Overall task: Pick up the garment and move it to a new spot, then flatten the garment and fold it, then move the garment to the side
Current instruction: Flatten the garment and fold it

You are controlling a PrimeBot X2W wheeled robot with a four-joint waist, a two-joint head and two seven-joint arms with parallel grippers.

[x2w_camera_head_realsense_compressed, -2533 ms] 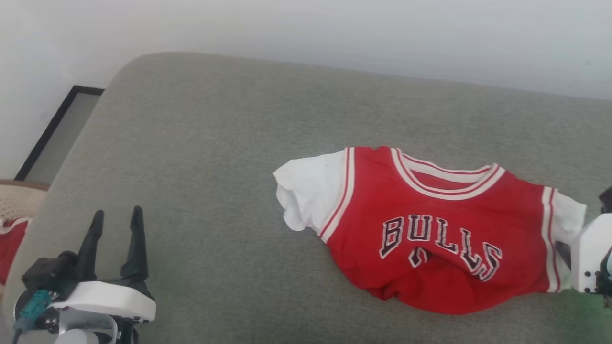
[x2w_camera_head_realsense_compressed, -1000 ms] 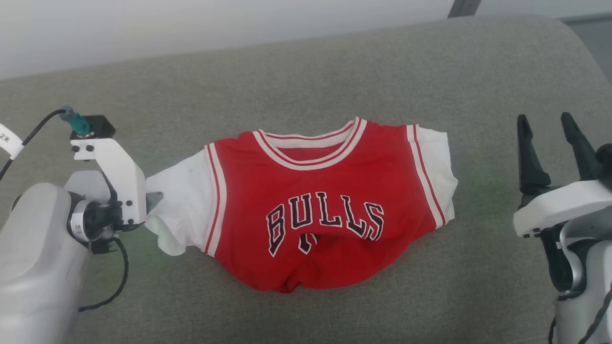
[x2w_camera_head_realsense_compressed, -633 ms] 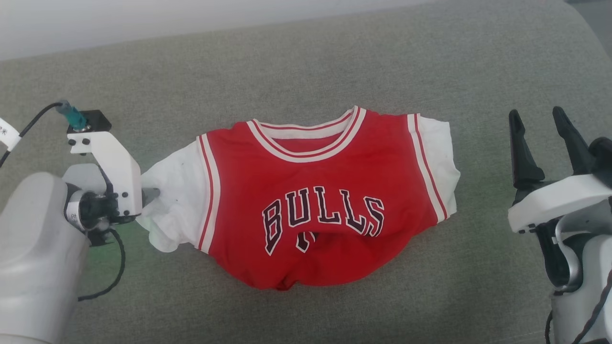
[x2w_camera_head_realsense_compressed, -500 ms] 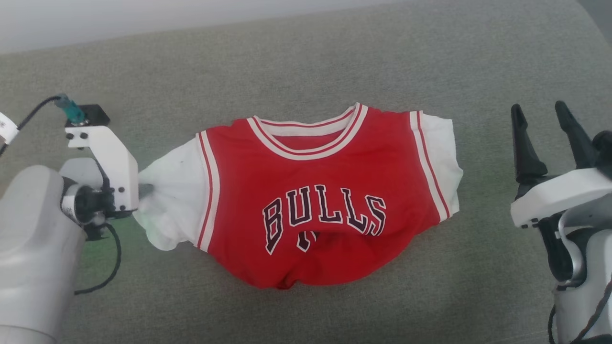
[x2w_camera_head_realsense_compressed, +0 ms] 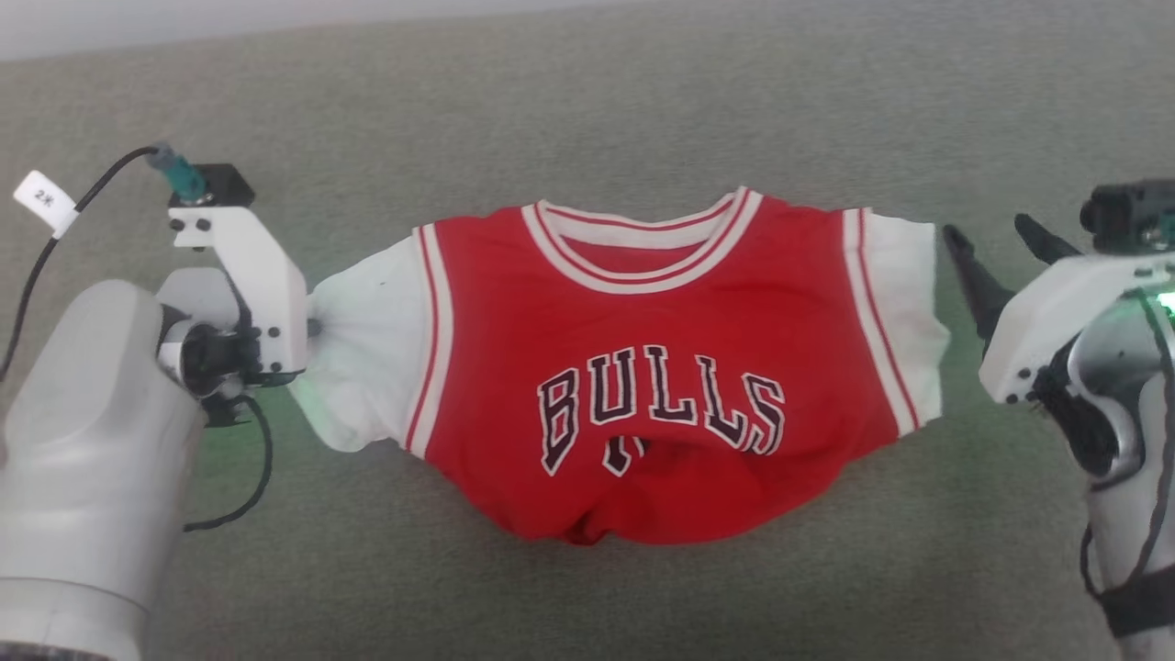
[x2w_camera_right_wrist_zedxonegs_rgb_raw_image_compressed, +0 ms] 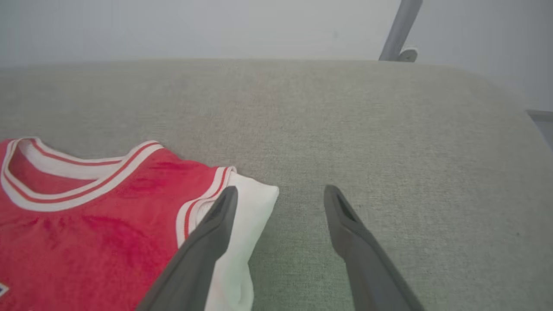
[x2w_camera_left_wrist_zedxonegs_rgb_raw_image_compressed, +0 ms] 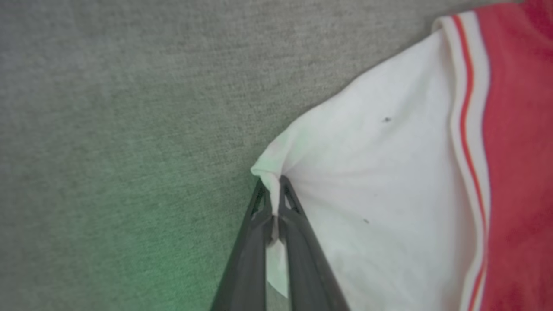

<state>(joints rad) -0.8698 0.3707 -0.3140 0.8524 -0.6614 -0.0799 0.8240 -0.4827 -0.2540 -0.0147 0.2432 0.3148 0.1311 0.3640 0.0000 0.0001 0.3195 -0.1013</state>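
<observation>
One grip only, we judge: left tool [x2w_camera_left_wrist_zedxonegs_rgb_raw_image_compressed: 274, 203] clenched on the garment [x2w_camera_head_realsense_compressed: 661, 367] sleeve, right tool [x2w_camera_right_wrist_zedxonegs_rgb_raw_image_compressed: 281, 194] released beside the other sleeve; move, flatten, fold remain.

A grey-green woven cushion [x2w_camera_head_realsense_compressed: 587, 110] spreads wide. Behind it stands a pale wall [x2w_camera_right_wrist_zedxonegs_rgb_raw_image_compressed: 173, 26], with a slanted grey bar [x2w_camera_right_wrist_zedxonegs_rgb_raw_image_compressed: 399, 26], perhaps a stand

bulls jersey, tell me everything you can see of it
The garment is a red jersey with white short sleeves, striped red-white neck and armhole trim, and black white-edged BULLS lettering. It lies front up on the grey-green cushion, its hem bunched under. The left gripper pinches one sleeve's edge; the open right gripper is at the other sleeve's edge.
</observation>
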